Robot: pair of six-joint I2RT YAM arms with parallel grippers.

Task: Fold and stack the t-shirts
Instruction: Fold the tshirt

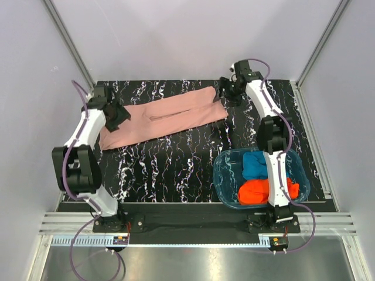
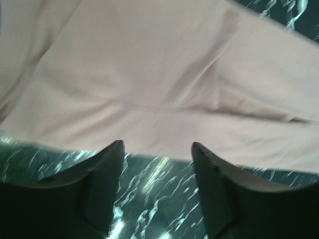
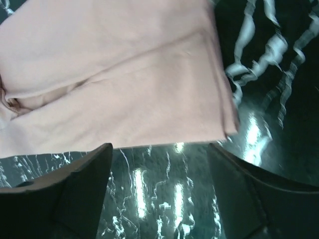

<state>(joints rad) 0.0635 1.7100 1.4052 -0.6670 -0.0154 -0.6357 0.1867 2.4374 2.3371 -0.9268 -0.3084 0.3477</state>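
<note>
Left gripper [image 2: 157,144]: jaws spread wide with nothing between them. Only marbled tabletop shows in the gap, and the fingertips sit right at the long near edge of the pink cloth. I cannot tell whether they touch it.
Right gripper [image 3: 159,147]: jaws spread wide and empty, the tips just short of the cloth's edge, close to its squared corner.
Dusty-pink t-shirt [image 1: 170,117]: folded into a long flat band on the far half of the table, slanting from 9 o'clock up to 1 o'clock, with a fold line along its length.
Band ends: the left end lies under the left gripper, and the right end stops just beside the right gripper.
Blue t-shirt [image 1: 253,165]: crumpled in the far part of the tub.
Orange-red t-shirt [image 1: 255,192]: bunched in the near part of the tub, touching the blue one and partly behind the right arm.
Tub [image 1: 218,175]: translucent blue plastic, at 4 o'clock — well apart from the pink band.
Open room: bare black marbled table [image 1: 170,170] from 6 to 8 o'clock, between the band and the near edge.
</note>
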